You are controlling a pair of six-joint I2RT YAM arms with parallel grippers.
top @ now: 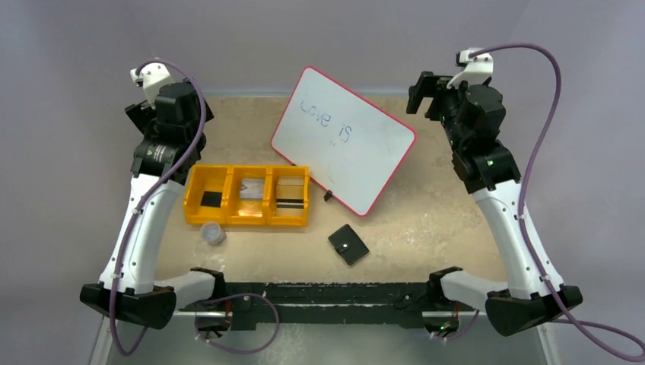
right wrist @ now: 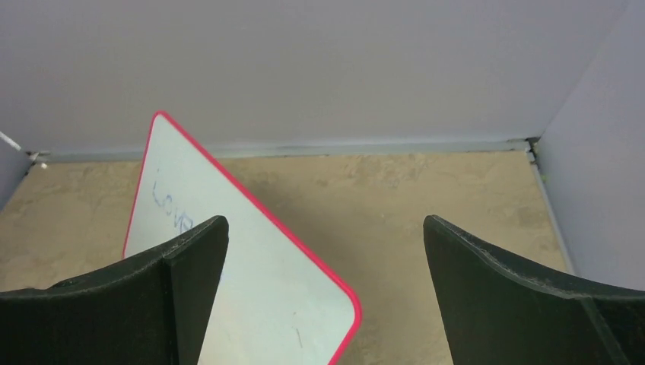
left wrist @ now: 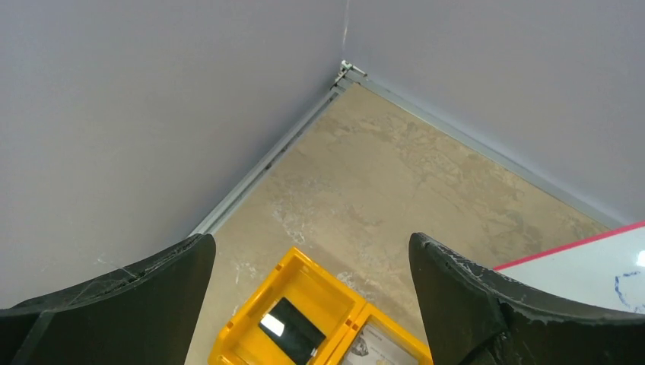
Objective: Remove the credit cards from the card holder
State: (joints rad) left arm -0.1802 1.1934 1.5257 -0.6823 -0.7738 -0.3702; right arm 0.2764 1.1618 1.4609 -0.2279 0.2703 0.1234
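The black card holder (top: 348,244) lies closed on the table, front right of centre, snap tab up; anything inside it is hidden. A pale card (top: 252,188) lies in the middle compartment of the yellow tray (top: 194,215). A card with a dark stripe (top: 289,201) lies in its right compartment. My left gripper (top: 141,114) is raised at the back left, open and empty (left wrist: 309,239). My right gripper (top: 423,95) is raised at the back right, open and empty (right wrist: 325,220). Both are far from the holder, which shows in neither wrist view.
A small flat black rectangle (top: 211,199) lies in the tray's left compartment, also seen in the left wrist view (left wrist: 289,331). A red-rimmed whiteboard (top: 342,137) lies at the back centre. A small clear cap (top: 213,233) sits in front of the tray. Walls enclose the table.
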